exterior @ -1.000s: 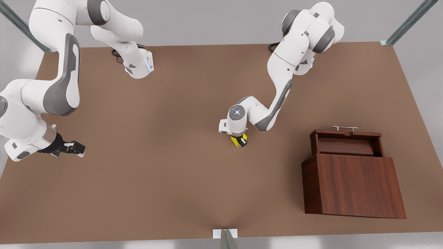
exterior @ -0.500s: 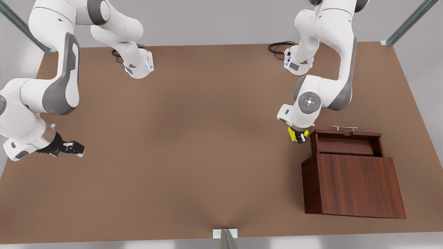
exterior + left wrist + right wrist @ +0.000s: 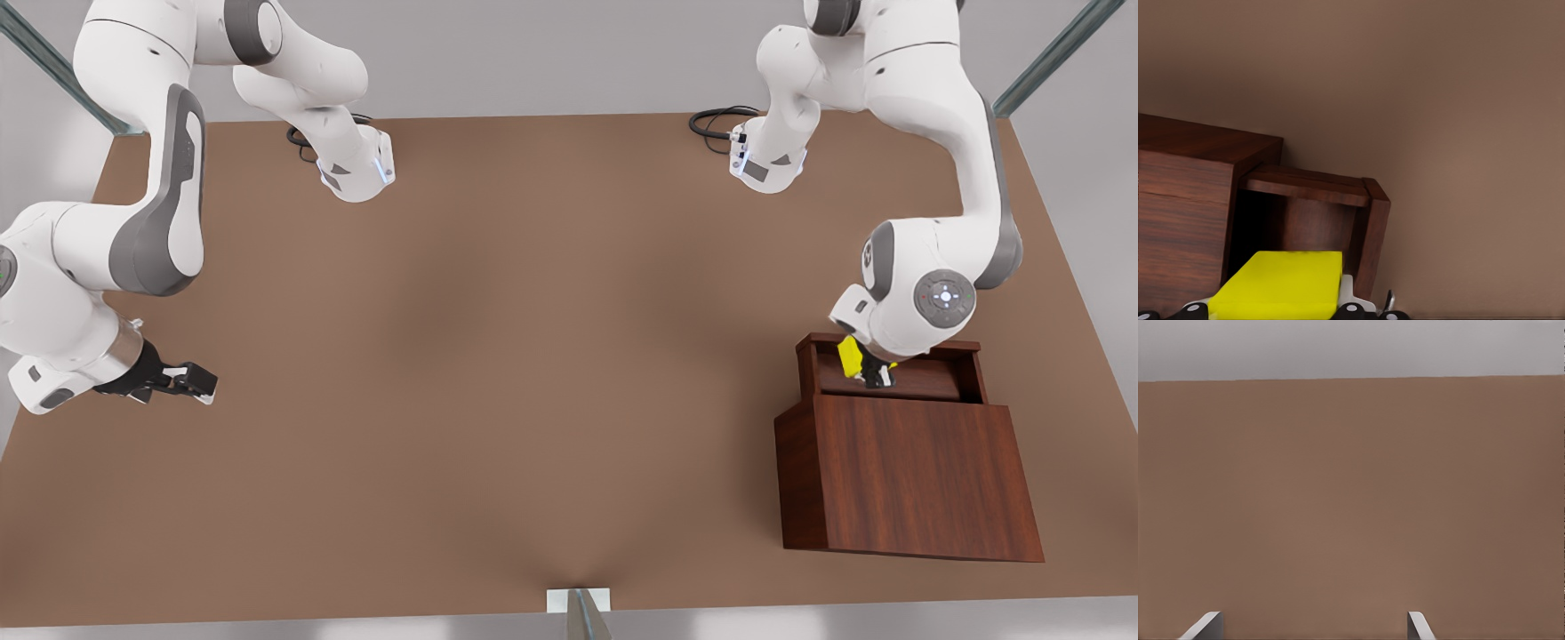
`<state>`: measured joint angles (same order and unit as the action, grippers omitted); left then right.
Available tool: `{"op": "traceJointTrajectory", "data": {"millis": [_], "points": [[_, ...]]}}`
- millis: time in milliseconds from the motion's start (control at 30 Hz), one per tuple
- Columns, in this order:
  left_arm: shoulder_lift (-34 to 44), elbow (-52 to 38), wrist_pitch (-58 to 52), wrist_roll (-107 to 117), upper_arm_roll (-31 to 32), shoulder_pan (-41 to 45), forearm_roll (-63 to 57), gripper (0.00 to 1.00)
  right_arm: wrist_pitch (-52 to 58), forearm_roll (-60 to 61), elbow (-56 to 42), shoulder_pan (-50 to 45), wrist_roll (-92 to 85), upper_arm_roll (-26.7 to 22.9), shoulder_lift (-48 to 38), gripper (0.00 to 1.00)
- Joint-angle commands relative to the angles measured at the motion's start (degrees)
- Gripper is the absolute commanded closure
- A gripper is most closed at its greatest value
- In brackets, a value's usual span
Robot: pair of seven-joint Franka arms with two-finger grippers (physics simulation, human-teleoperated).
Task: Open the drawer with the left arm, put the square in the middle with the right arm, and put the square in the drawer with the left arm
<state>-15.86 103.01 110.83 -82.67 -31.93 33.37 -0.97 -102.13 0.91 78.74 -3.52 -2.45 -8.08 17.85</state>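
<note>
Yellow square (image 3: 850, 357): clamped between the fingers of the left gripper (image 3: 867, 372); held above the open drawer (image 3: 889, 377), over the part of the tray nearest the front view's left wall. Contact between square and tray floor cannot be determined.

Left gripper: pointed downward into the drawer opening, pinching the square; in the left wrist view the square (image 3: 1281, 283) is seen at the fingertips with the drawer corner (image 3: 1368, 207) just beyond it.

Drawer: pulled out of the dark wood-grain box (image 3: 907, 476) toward the far edge of the table (image 3: 498, 373); the tray interior is exposed. The front panel is partly covered by the left arm's wrist.

Box: seated near the table's edge on the front view's right, close to the near edge corner; a narrow strip of bare table is left between the box and both of those edges.

Right gripper (image 3: 191, 380): parked at the table's edge on the front view's left, well apart from box and square; the arm is waiting. In the right wrist view two light fingertips (image 3: 1205, 628) are seen spread apart with nothing between them.

Middle (image 3: 533, 356): bare brown tabletop between the two arms; a wide unobstructed span is available from the right gripper across to the box.
</note>
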Motion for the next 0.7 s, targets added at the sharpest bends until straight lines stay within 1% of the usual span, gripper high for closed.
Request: {"op": "traceJointTrajectory", "data": {"millis": [0, 233, 267, 300, 500, 567, 633, 667], "points": [[-0.2, 0.0, 0.0, -0.2, -0.1, -0.3, 1.0, 0.31, 0.0, 0.1, -0.1, 0.0, 0.0, 0.0, 0.0, 0.00], [-2.1, -0.1, 1.6, -3.6, -0.3, -2.6, 2.2, 0.29, 0.0, 0.1, -0.1, 0.0, 0.1, 0.0, 0.0, 0.00], [-2.3, -0.1, 1.6, -3.6, -0.3, -3.1, 2.3, 0.25, 0.0, 0.0, -0.1, 0.0, 0.0, 0.0, 0.0, 0.00], [-2.7, -0.2, 1.6, -3.7, -0.4, -3.1, 3.1, 0.00, -0.1, 0.1, -0.1, 0.0, 0.0, 0.0, 0.0, 0.00], [-2.5, -0.4, 0.4, -3.0, -0.5, -3.1, 3.2, 0.00, -0.5, 0.1, 0.0, -0.1, 0.0, 0.0, 0.0, 0.00], [-1.4, -2.2, -4.9, 9.4, -0.6, -3.1, 3.2, 0.00, -0.5, 0.1, 0.0, -0.1, 0.1, 0.0, 0.0, 0.00], [-2.1, -9.1, -15.1, 27.5, -0.2, -3.0, 3.2, 0.00, -0.5, 0.1, 0.0, 0.0, 0.1, 0.0, 0.0, 0.00], [-2.2, -11.7, -15.1, 36.2, -0.2, -3.0, 4.9, 0.00, -0.5, 0.1, 0.0, 0.0, 0.1, 0.0, 0.0, 0.00]]}}
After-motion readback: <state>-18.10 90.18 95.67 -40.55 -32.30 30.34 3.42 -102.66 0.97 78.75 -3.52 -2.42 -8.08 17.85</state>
